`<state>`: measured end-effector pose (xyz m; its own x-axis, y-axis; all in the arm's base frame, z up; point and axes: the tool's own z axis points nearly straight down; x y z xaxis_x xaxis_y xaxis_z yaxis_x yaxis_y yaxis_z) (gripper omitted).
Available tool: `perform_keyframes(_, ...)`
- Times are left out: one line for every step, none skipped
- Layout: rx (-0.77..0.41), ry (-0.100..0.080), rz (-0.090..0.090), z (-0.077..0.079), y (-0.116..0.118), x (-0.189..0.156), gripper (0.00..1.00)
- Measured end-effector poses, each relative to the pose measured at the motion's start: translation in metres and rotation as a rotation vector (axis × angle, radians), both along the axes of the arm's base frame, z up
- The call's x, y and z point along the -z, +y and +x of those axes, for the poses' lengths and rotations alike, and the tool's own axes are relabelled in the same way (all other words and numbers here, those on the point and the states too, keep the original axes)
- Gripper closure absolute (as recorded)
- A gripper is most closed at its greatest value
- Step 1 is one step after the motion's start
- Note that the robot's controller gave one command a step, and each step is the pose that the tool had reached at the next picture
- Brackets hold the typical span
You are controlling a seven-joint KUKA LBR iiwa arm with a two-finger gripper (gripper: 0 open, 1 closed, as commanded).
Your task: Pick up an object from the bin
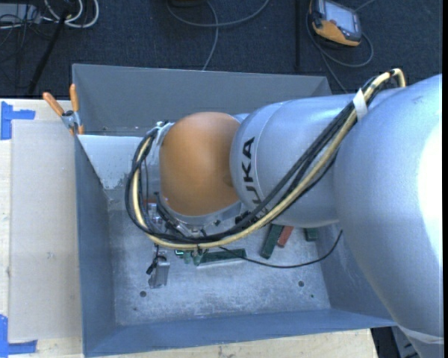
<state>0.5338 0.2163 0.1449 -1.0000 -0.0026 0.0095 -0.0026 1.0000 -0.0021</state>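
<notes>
Below the orange cover (198,162) and a little to its left, the gripper (158,272) hangs low over a bare grey patch of the bin (209,327) floor. It shows as a small grey metal piece, and how far open it is cannot be told, nor whether it has hold of anything. No loose thing lies directly under it.

The thing nearest to it is a flat green strip (222,256), lying almost level on the floor straight below the orange cover, just right of the gripper and apart from it. Its upper edge is hidden under the cables (138,192), which loop in yellow and black round the cover's left and lower sides.

Farther to the lower right of the orange cover, a green pen-like stick (270,242) lies tilted, its top end tucked under the arm (373,170). A short red piece (284,235) lies just beside it on the right, perhaps touching it. A small dark green piece (311,235) peeps out from under the arm farther right again, well apart from the gripper.

The big grey arm runs from the orange cover to the right, covering the upper right part of the bin floor.
</notes>
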Motion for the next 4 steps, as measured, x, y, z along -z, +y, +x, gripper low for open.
perform_keyframes(0.021, -0.002, -0.004, 0.016, -0.075, 0.060, 0.00)
perform_keyframes(-0.130, -0.011, 0.000, 0.048, -0.153, 0.076, 0.00)
perform_keyframes(-0.131, -0.010, 0.004, 0.047, -0.149, 0.075, 1.00)
perform_keyframes(-0.159, -0.020, 0.003, 0.085, -0.144, -0.076, 1.00)
